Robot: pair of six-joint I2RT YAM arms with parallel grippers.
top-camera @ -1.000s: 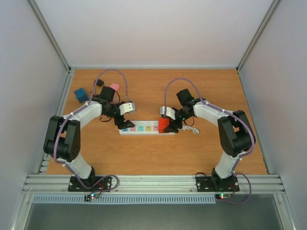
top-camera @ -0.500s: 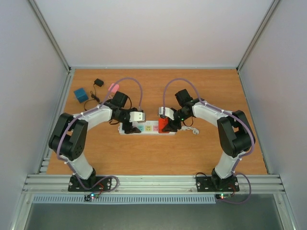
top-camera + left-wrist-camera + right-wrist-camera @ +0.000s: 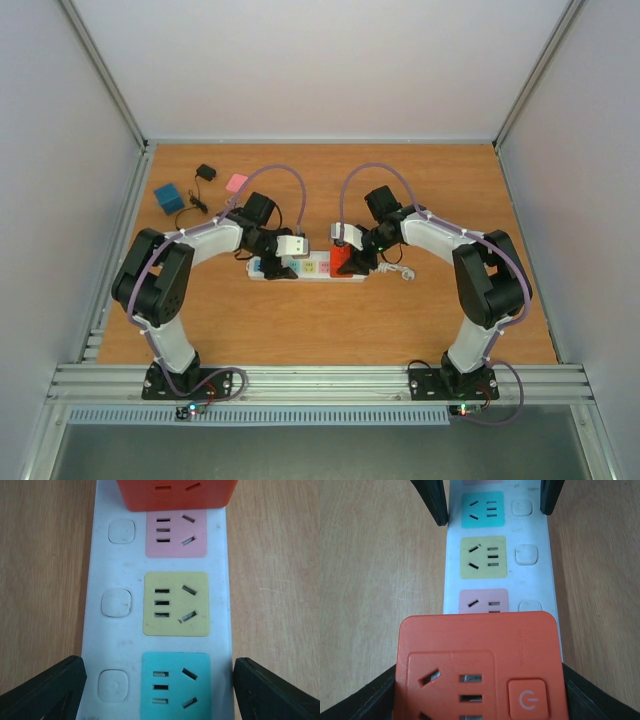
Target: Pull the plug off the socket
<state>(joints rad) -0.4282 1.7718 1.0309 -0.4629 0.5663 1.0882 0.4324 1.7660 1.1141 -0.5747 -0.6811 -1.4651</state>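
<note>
The plug [image 3: 477,665], an orange cube with a power button on its face, is seated on the socket [image 3: 300,268]. It sits at the end nearest the curly white cord [image 3: 402,271] and covers part of the pink outlet face [image 3: 176,534]. I find the right gripper [image 3: 480,702] pinching the plug, one finger against each of its sides. The left gripper [image 3: 159,690] stands over the socket's teal outlet face [image 3: 174,685]. Its fingers [image 3: 45,692] are spread, one at each long edge of the socket (whether they press on it I cannot tell). The yellow face [image 3: 176,603] lies bare between teal and pink. The socket lies flat on the table [image 3: 300,330]. A blue box [image 3: 168,197] and a pink block [image 3: 237,182] lie well apart from the socket, off its cordless end.
</note>
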